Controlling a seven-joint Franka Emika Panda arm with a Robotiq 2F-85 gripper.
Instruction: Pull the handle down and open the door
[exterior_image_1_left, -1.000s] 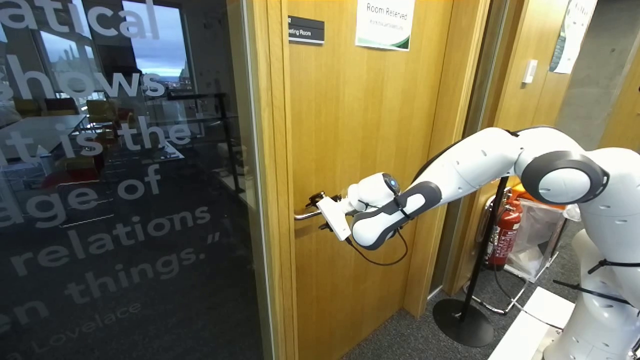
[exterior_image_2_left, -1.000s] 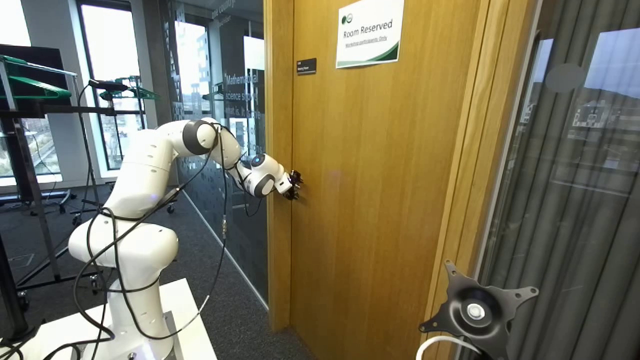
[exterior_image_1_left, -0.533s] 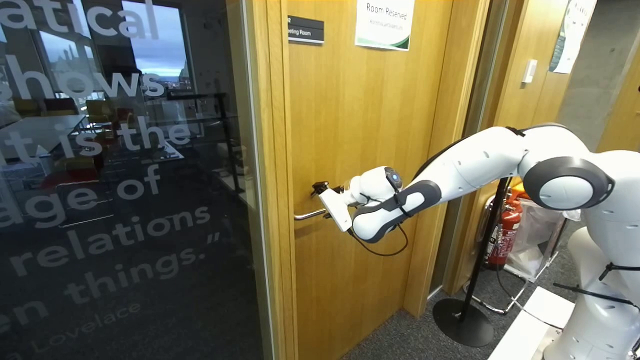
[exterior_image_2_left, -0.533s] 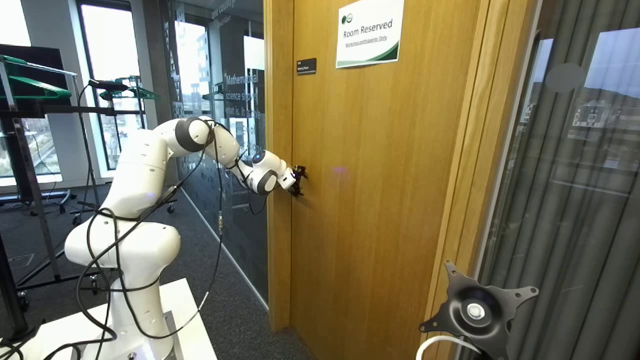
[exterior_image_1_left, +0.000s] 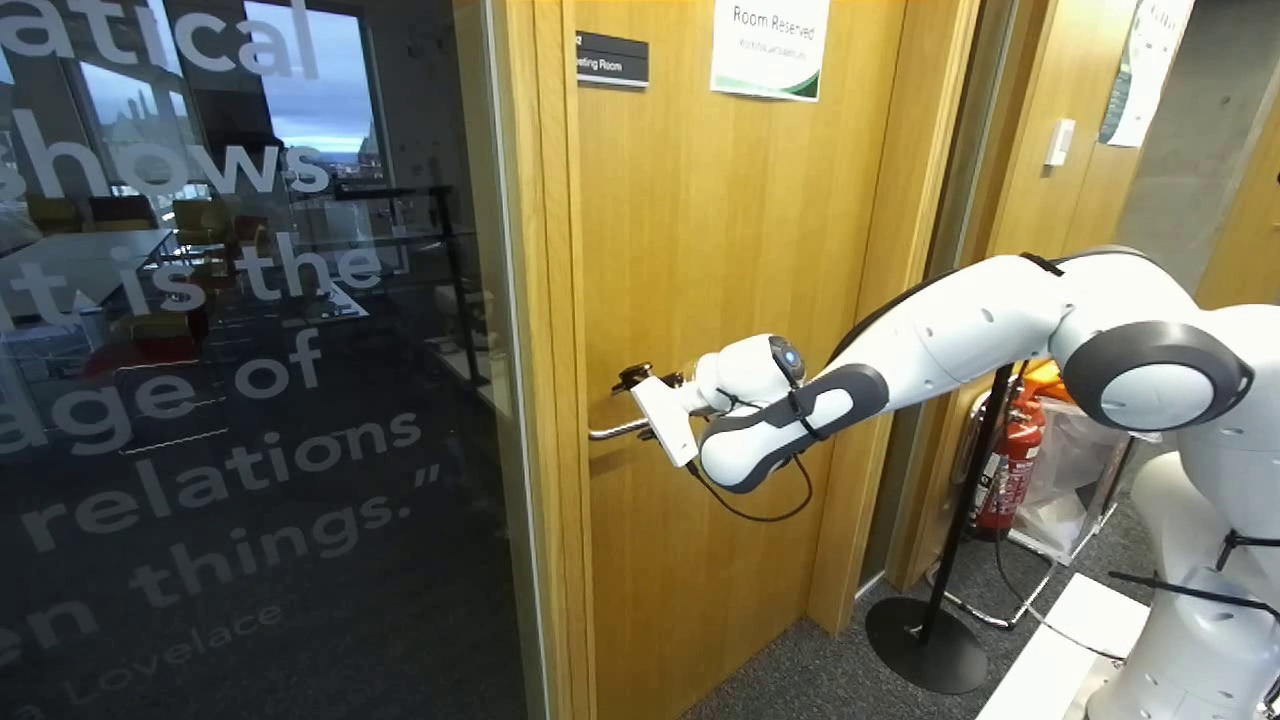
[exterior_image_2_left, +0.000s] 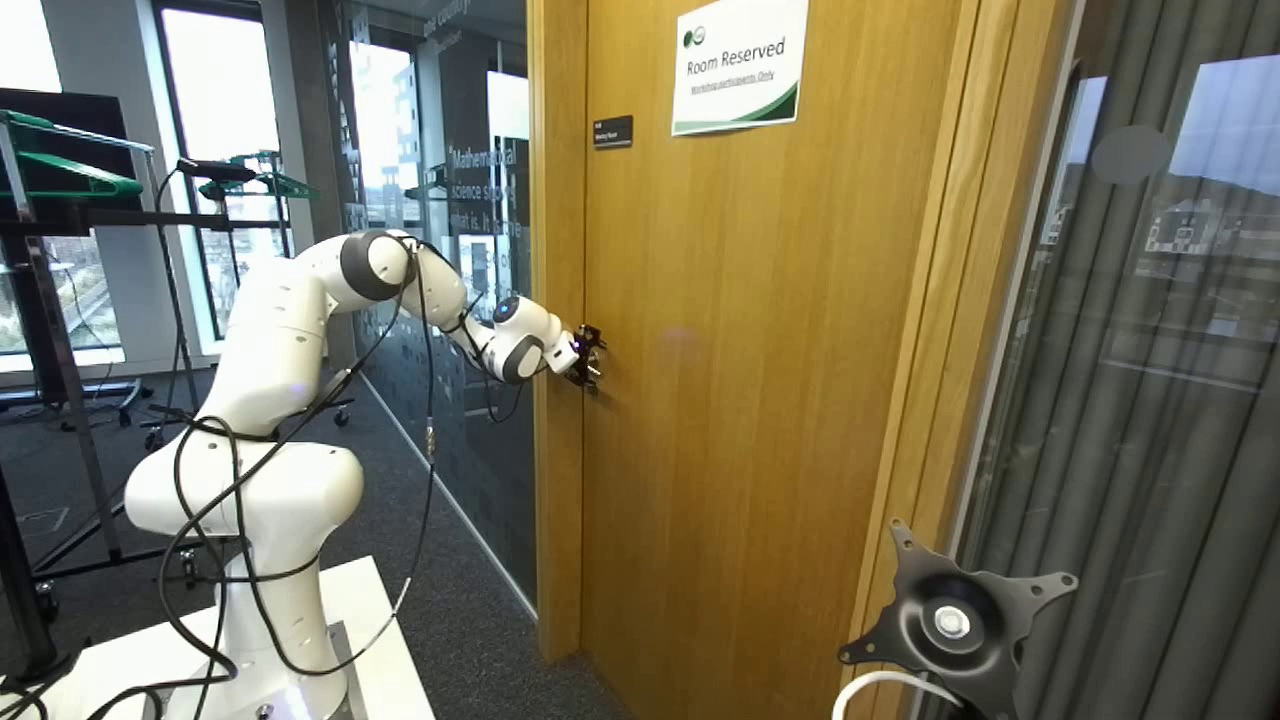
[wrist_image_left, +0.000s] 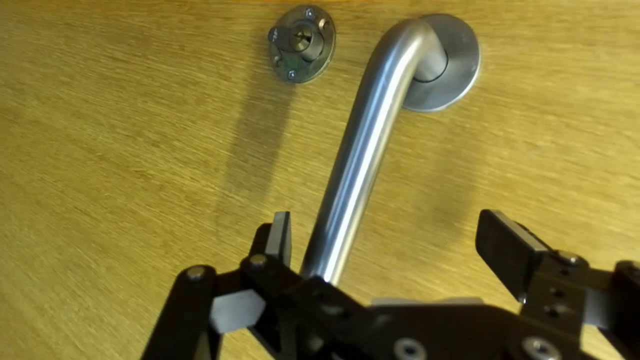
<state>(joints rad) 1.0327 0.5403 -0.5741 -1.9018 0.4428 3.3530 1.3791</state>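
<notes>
Status: the door (exterior_image_1_left: 730, 250) is closed in both exterior views. In the wrist view the handle (wrist_image_left: 359, 165) runs from the top, right of centre, to the lower centre of the frame, where the gripper (wrist_image_left: 386, 235) hides its end. The 2 fingers (wrist_image_left: 281, 240) stand wide and hold nothing: the handle shows between their tips, just beside the lower-left finger, well apart from the lower-right. How deep it sits cannot be told. The handle appears not yet pressed.

Possible faults:
1) Lost motion. Cause: in an exterior view the upper finger stands clear above the handle, near the centre of the frame; a downward stroke may at the start turn nothing.
2) Slip. Cause: round, smooth handle; a shallow reach may let the finger ride over it.
3) Uneven grip. Cause: handle off centre; closing here may load the near finger early.
4) Collision. Cause: lock (wrist_image_left: 302, 42) at the top of the wrist view, left of centre; drift that way may snag the near finger.
5) Jam. Cause: moving the door before the handle is fully down
</notes>
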